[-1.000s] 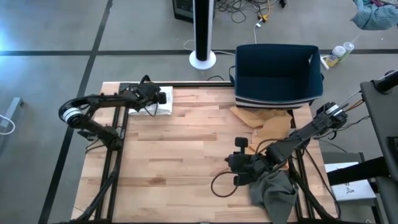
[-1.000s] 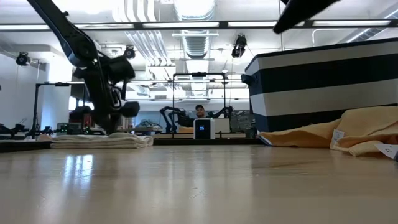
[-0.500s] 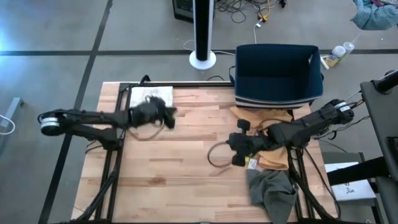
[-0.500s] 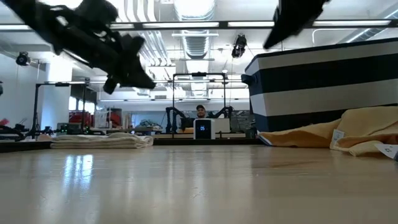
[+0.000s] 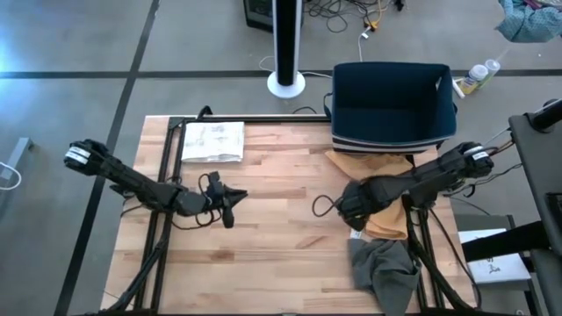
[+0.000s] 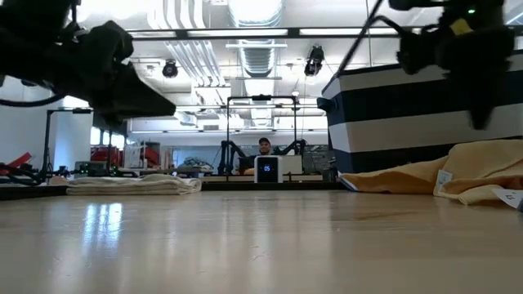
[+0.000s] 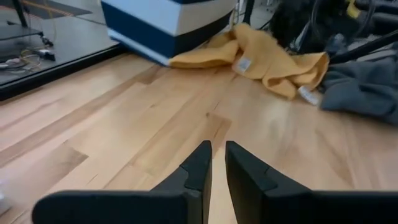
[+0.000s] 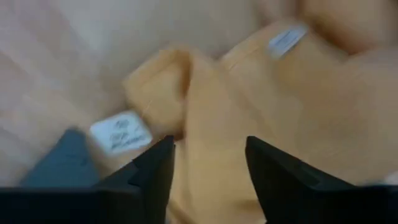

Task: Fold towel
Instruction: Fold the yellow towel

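Observation:
A crumpled orange towel (image 5: 379, 186) lies on the wooden table at the right, in front of the striped bin; it also shows in the right wrist view (image 8: 311, 99). My right gripper (image 5: 351, 209) hangs over the towel's left part, pointing down, its fingers (image 8: 155, 165) open above the cloth with nothing between them. My left gripper (image 5: 228, 204) is over bare wood left of the table's middle, shut and holding nothing (image 7: 217, 163). A folded white towel (image 5: 212, 141) lies flat at the far left corner. A grey towel (image 5: 386, 268) lies bunched at the near right.
A blue-and-white striped bin (image 5: 392, 104) stands at the far right edge, close behind the orange towel. Bare wood (image 5: 281, 237) stretches between the two grippers. White tags (image 8: 118, 134) show on the orange towel. A person sits in the room far behind the table (image 6: 263, 147).
My left gripper has left the folded white towel at the far left corner and swung toward the table's middle and near edge, turning as it went. My right gripper has moved from beside the grey towel toward the far edge, over the orange towel, and tipped downward.

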`<move>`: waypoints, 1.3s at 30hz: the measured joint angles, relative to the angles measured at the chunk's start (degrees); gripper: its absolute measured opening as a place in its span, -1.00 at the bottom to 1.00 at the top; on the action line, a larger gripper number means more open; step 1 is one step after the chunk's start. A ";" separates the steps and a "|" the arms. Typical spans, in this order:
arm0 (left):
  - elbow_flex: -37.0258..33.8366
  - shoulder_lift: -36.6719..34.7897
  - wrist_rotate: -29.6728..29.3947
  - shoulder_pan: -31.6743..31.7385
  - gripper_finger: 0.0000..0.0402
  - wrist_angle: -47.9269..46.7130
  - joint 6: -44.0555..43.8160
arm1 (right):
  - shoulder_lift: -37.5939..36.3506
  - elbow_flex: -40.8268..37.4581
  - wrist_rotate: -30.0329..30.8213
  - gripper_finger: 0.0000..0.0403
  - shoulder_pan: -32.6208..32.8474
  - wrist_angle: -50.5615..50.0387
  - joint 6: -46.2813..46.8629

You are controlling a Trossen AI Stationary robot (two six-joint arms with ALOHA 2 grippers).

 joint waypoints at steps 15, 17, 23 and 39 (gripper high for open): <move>0.03 3.00 -0.22 -2.57 -0.81 1.40 -1.43 | 10.77 -8.16 2.27 0.05 0.96 8.96 -3.29; 0.00 3.78 -0.31 -2.55 -0.81 1.49 -1.40 | 12.60 -8.02 2.38 0.00 0.88 9.05 -3.46; 0.02 5.18 -0.48 -2.52 -0.81 5.45 -0.18 | 17.31 -8.07 2.68 -0.33 0.76 8.02 -3.53; 0.02 5.47 -0.77 -2.52 -0.73 15.59 6.48 | 18.65 23.81 16.39 -0.98 0.02 19.80 -24.73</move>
